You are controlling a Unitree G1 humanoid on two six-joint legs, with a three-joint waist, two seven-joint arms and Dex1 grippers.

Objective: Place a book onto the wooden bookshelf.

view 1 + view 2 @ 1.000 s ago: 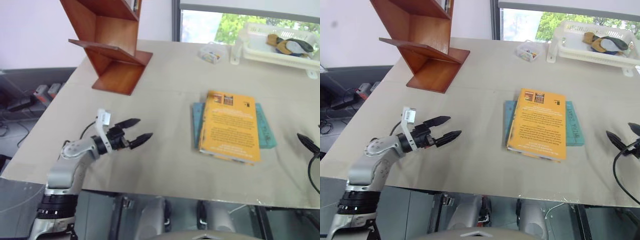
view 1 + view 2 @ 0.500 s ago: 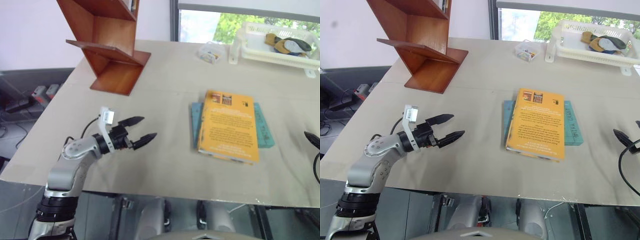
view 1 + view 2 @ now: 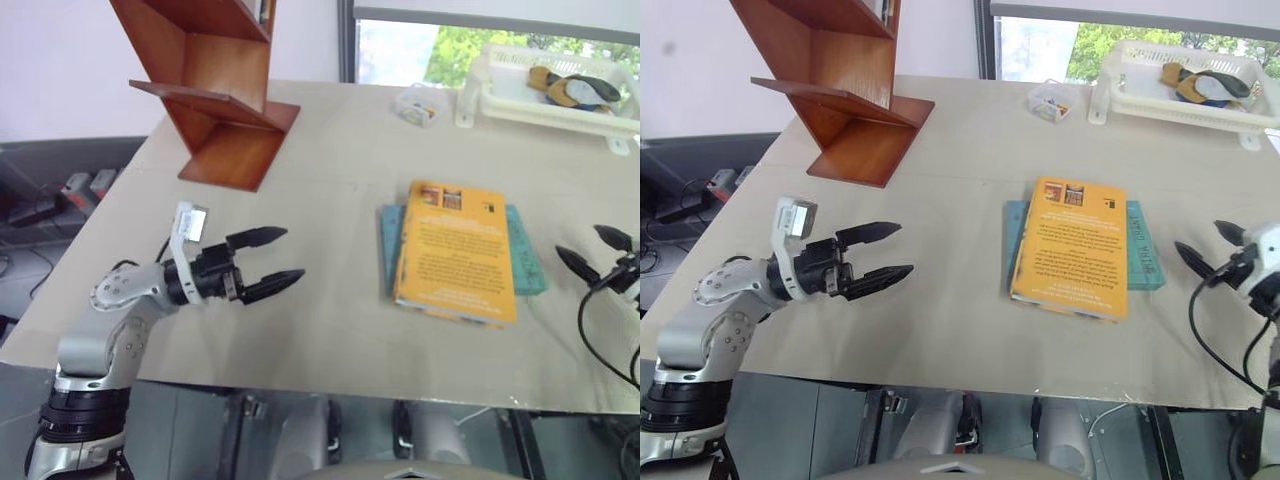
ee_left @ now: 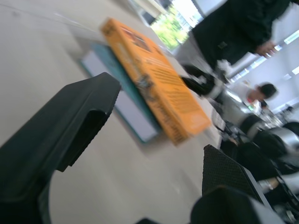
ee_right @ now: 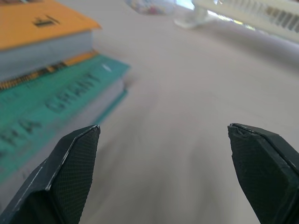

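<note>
Closest to the camera, the left claw (image 3: 268, 262) hangs over the near left part of the desk (image 3: 330, 330), both black fingers spread wide with nothing between them, pointing across toward the books. Over on the right edge, the right claw (image 3: 1205, 247) is also spread wide and empty, aimed back toward the left, sitting just beside the books but not touching them.

Between the two claws, a bit further in, is the book (image 3: 456, 250): the big orange-yellow paperback, lying flat, cover up, black text block on it and two small dark pictures at its far end. It sits on top of a thinner teal book (image 3: 527, 255) that pokes out on both sides. From the right wrist view you can see the orange one's white page edges stacked above the teal cover.

Further back on the left stands the wooden bookshelf (image 3: 215, 85), reddish-brown zigzag boards, well apart from the book. At the far right there's a white basket (image 3: 545, 95) with some stuff in it, and a small clear box (image 3: 417, 105) just beside it.
</note>
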